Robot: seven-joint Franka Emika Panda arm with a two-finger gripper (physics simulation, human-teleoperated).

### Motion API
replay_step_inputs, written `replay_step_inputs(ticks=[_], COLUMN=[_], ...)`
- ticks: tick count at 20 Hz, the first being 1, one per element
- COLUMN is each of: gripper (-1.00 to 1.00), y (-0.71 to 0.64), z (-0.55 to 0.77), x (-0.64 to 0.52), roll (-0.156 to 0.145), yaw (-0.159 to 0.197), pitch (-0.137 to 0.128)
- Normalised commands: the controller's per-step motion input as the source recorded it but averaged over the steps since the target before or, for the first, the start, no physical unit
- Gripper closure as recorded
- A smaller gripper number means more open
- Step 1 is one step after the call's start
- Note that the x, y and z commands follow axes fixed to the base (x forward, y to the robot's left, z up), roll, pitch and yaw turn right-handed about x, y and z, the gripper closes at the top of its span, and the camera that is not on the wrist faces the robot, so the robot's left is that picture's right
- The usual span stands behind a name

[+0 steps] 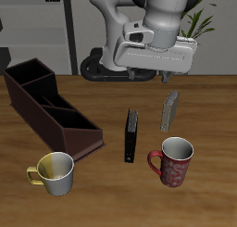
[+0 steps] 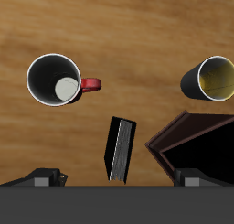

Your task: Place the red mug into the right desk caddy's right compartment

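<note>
The red mug (image 1: 173, 161) stands upright near the table's front edge, dark red with pale speckles and a grey inside. It also shows in the wrist view (image 2: 54, 80), handle pointing toward the cream-yellow mug. The right desk caddy (image 1: 51, 108) is a long dark maroon box lying aslant, well apart from the mug; one corner shows in the wrist view (image 2: 196, 141). Its squarish end section (image 1: 28, 80) seems to be at the far end. My gripper (image 1: 151, 75) hangs high above the table behind the mug, open and empty, and its midpoint shows in the wrist view (image 2: 117, 180).
A cream-yellow mug (image 1: 54, 172) stands near the front edge beside the caddy's near end. A thin black book (image 1: 131, 135) stands on edge between caddy and red mug. A small grey block (image 1: 169, 110) stands behind the red mug.
</note>
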Motion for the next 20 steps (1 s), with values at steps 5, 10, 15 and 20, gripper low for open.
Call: replay_step_inputs(ticks=[5,10,15,20], gripper=[-1.00,-1.00,-1.00,-1.00], y=[0.25,0.38,0.44,0.28], z=[-0.08,-0.21,-0.31,-0.30], x=[0.29,0.27,0.17,0.11], roll=[-0.011,0.004,0.036,0.040], yaw=[0.005,-0.007,0.023,0.010], pitch=[0.000,0.003,-0.014,-0.017])
